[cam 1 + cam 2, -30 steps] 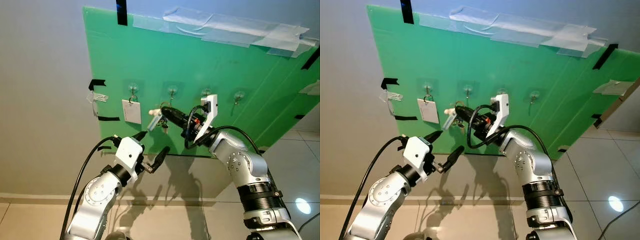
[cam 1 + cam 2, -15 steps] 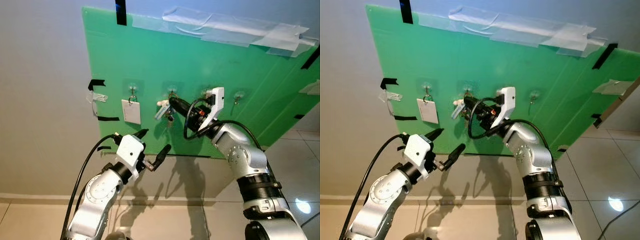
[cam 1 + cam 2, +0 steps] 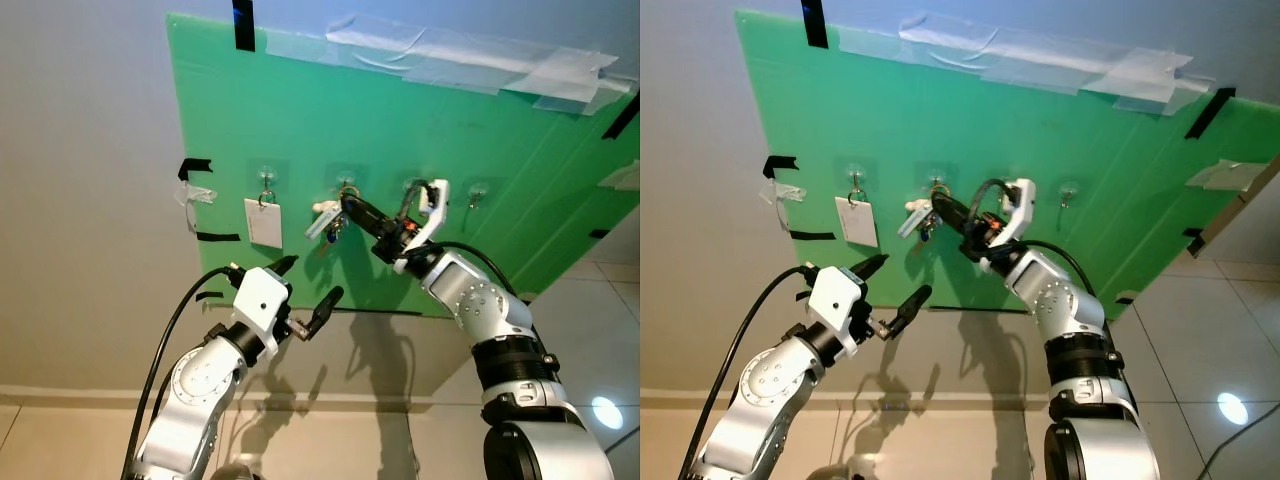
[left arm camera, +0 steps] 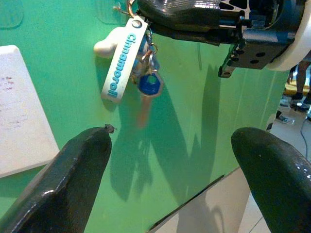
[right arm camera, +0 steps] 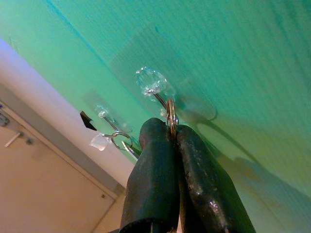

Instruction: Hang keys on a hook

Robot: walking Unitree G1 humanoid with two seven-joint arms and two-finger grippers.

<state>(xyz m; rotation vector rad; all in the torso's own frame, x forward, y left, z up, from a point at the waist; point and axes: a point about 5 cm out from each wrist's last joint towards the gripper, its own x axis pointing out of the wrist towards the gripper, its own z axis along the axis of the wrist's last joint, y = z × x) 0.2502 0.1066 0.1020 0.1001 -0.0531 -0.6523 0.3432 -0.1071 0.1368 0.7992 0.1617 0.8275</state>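
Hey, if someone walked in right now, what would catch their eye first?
The big green board taped to the wall, with a row of clear hooks. The right pincer is shut on the key ring, holding it at the second hook; the keys and a white tag dangle beneath. The left pincer hovers open below.

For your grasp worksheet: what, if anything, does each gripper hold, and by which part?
Right gripper pinches the keys by their ring, at the hook. Left gripper holds nothing.

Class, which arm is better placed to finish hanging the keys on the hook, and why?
The right. Its end effector is shut on the key ring right at the hook; the left end effector hangs open below, apart from it.
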